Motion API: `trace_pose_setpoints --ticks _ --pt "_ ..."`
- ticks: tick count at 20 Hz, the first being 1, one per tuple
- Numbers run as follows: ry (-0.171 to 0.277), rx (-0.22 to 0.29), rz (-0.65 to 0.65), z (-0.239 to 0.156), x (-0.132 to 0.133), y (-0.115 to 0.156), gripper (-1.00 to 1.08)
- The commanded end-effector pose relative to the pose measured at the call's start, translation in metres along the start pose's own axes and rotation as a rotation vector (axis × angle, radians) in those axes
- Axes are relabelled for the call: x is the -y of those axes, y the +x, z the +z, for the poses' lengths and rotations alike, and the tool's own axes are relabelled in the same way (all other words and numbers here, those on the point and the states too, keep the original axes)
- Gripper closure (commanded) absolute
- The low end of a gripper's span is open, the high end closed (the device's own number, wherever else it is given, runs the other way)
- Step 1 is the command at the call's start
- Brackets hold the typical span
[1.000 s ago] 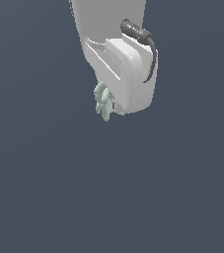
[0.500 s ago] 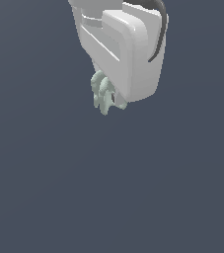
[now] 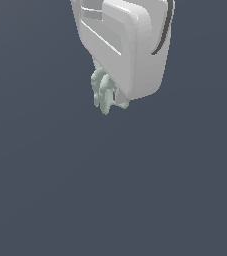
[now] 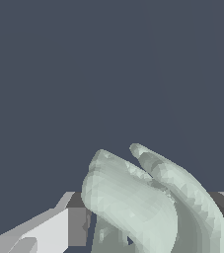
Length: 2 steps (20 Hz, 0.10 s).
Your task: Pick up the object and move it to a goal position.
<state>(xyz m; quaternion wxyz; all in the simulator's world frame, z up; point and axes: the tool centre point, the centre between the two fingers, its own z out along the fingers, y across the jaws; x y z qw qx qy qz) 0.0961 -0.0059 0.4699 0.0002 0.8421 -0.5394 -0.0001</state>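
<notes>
Against plain slate-grey background, the object (image 3: 103, 93) (pale mint, lumpy) is apparently held between the closed fingers of the gripper (image 3: 111, 95).

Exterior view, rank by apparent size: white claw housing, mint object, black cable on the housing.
1. White claw housing, by far the largest.
2. Mint object, hanging at the claw's lower end, partly hidden by the housing.
3. Black cable, a thin strip, cut off at the frame's top edge, so its rank against the object is unsure.
</notes>
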Motion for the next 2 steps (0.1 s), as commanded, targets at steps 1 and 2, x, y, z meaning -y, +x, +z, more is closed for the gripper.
trace_pose_setpoints --ticks 1,2 --pt "0.0 0.0 0.0 -0.0008 0.0002 0.0 1.08" --pt "0.0 0.0 0.0 -0.0009 0.0002 0.0 1.08"
